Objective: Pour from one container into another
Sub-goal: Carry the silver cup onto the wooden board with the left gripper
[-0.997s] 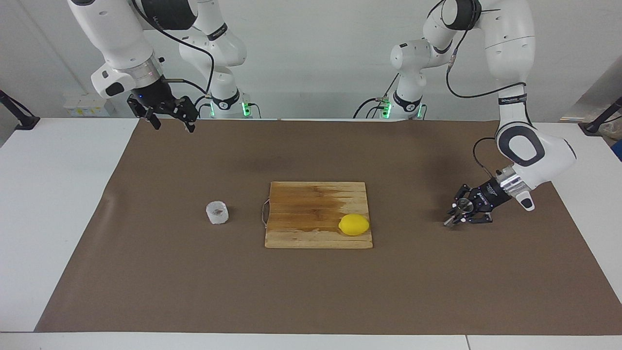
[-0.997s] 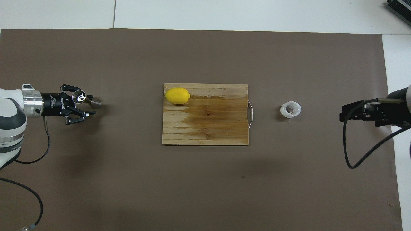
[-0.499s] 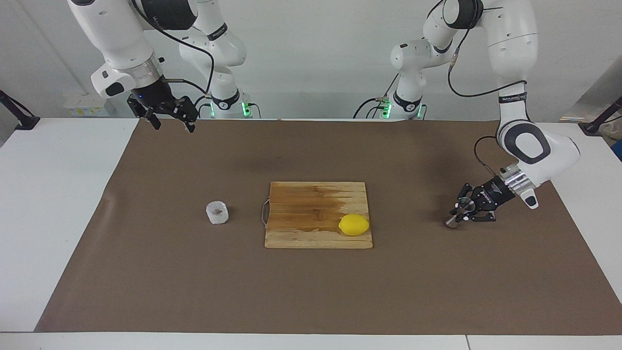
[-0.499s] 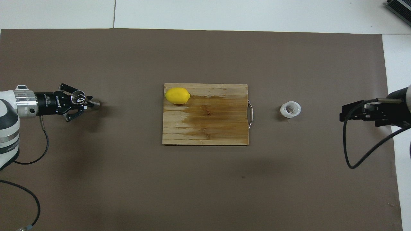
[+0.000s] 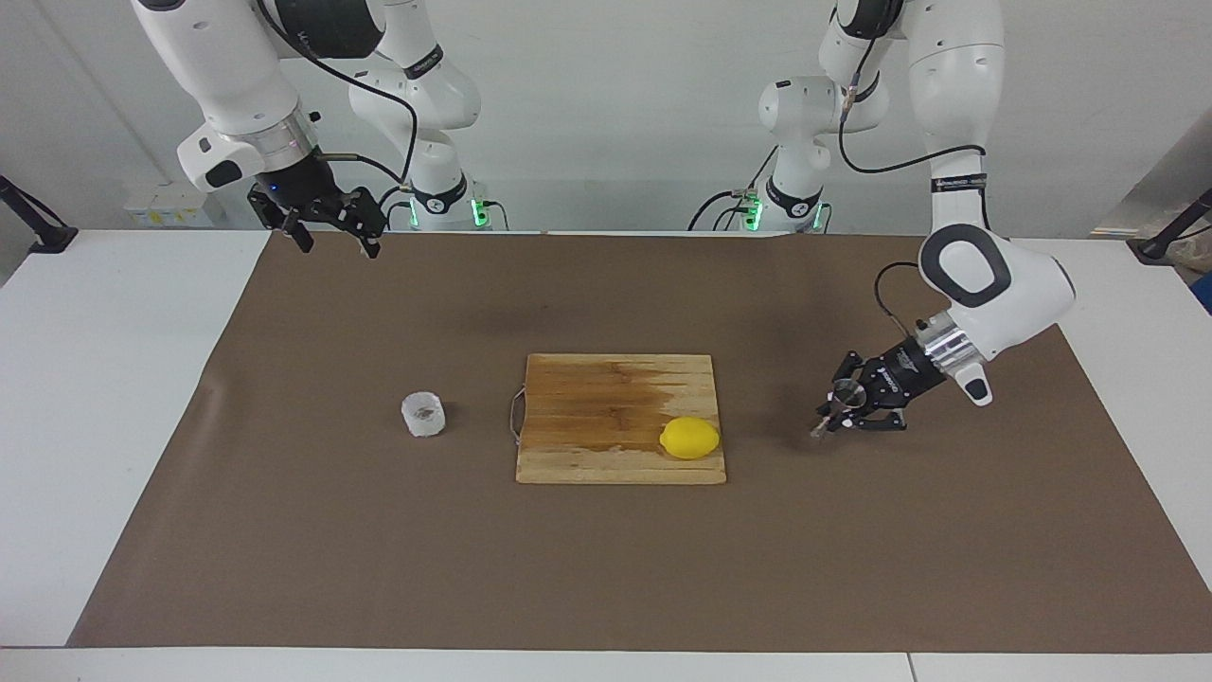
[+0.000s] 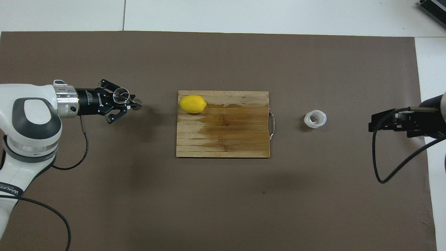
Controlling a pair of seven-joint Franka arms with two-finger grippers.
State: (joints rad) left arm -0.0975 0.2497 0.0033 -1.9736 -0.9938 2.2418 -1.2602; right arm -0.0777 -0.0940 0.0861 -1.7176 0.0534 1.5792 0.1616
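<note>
1. Gripping the steel jigger (image 5: 838, 405), the left gripper (image 5: 846, 409) hangs low over the brown mat (image 5: 606, 568) in the facing view, between the cutting board (image 5: 606, 398) and the left arm's end of the table (image 5: 104, 398). Its fingers are clamped on the jigger, which is tilted.
2. The frosted cup (image 5: 423, 414) stands upright on the mat, beside the board's wire handle (image 5: 514, 417), toward the right arm's end of the table and apart from the board.
3. A lemon (image 5: 689, 438) lies on the board, at the corner farther from the robots and toward the left arm's end.
4. The right gripper (image 5: 327, 227) waits in the air over the mat toward the right arm's end, with its fingers spread apart and nothing between them.
5. From overhead, the left gripper (image 6: 122, 101) comes in along the mat with the jigger (image 6: 126, 99) in its fingers; the jigger's round rim faces up and its other end points toward the board (image 6: 223, 139).
6. The lemon (image 6: 192, 104) shows in this view at the board's corner nearest the jigger, with bare mat (image 6: 223, 209) between the two.
7. The cup (image 6: 315, 119) sits just past the handle (image 6: 273, 122), and something small and dark shows inside it.
8. The right gripper (image 6: 386, 121) shows at the mat's edge toward the right arm's end, well apart from the cup; from this view it cannot be told whether its fingers are apart or together.
</note>
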